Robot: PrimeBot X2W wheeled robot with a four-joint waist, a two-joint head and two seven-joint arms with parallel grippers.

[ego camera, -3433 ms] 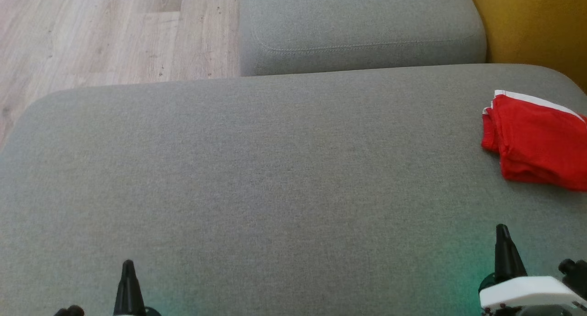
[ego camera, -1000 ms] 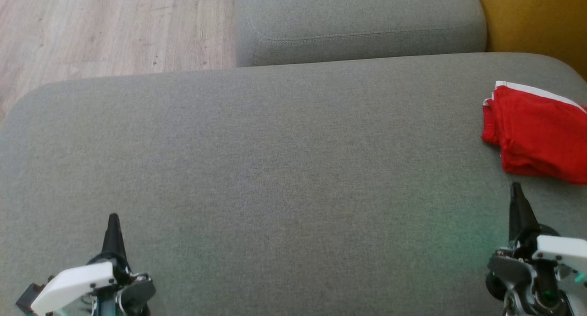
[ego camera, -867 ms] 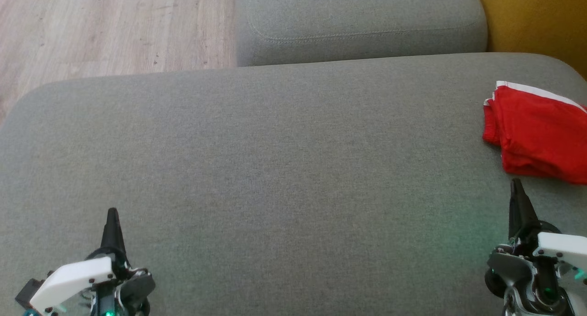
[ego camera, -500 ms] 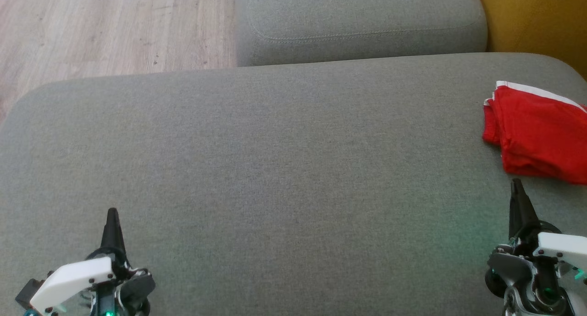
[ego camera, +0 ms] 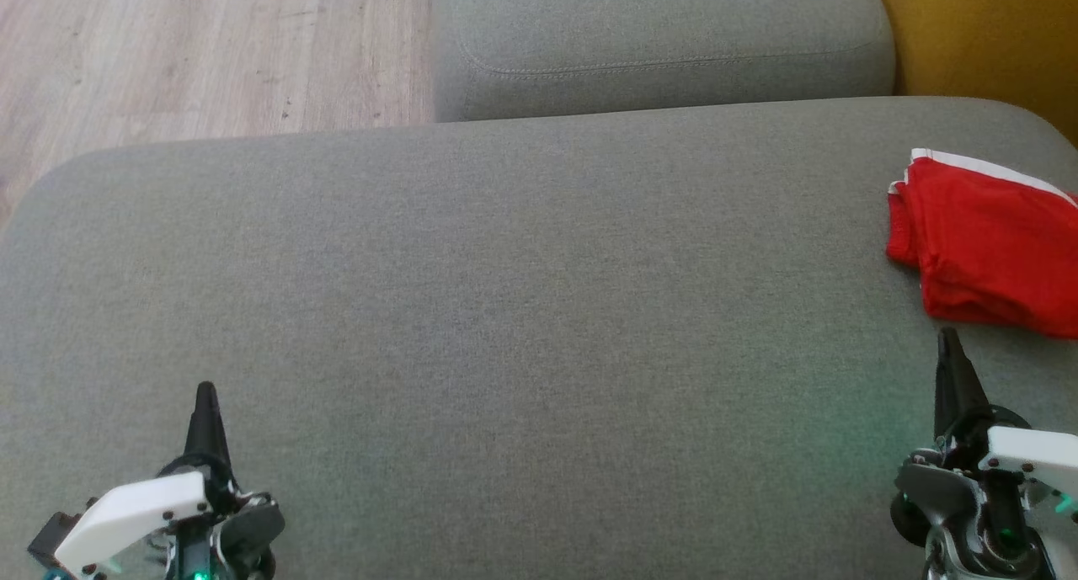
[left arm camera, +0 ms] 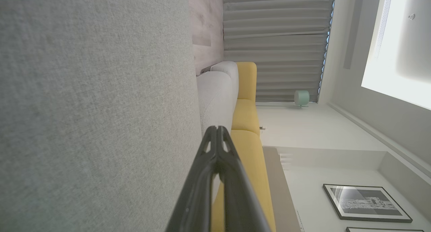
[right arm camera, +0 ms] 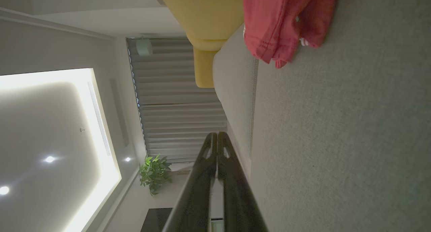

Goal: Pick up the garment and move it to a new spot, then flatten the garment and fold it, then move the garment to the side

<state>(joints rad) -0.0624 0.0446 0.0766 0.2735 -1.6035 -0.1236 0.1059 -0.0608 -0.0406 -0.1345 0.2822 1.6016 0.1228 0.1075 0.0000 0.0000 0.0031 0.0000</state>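
The garment (ego camera: 985, 247) is red with a white band along its far edge, lying folded near the right edge of the grey cushion (ego camera: 505, 311); it also lies at the top of the right wrist view as the garment (right arm camera: 283, 23). My right gripper (ego camera: 949, 337) is shut and empty, its tip just in front of the garment's near edge, apart from it. My left gripper (ego camera: 205, 391) is shut and empty at the lower left, over bare cushion. The wrist views show the left gripper (left arm camera: 217, 128) and the right gripper (right arm camera: 217, 134) with fingers pressed together.
A second grey cushion (ego camera: 657, 50) sits beyond the main one. Wooden floor (ego camera: 168, 58) lies at the far left, and a yellow sofa part (ego camera: 985, 33) stands at the far right. The cushion's broad middle is bare fabric.
Over the last second nothing has visibly moved. Since the oldest frame both arms have come further forward into view, the right tip nearer the garment, and the camera has shifted slightly.
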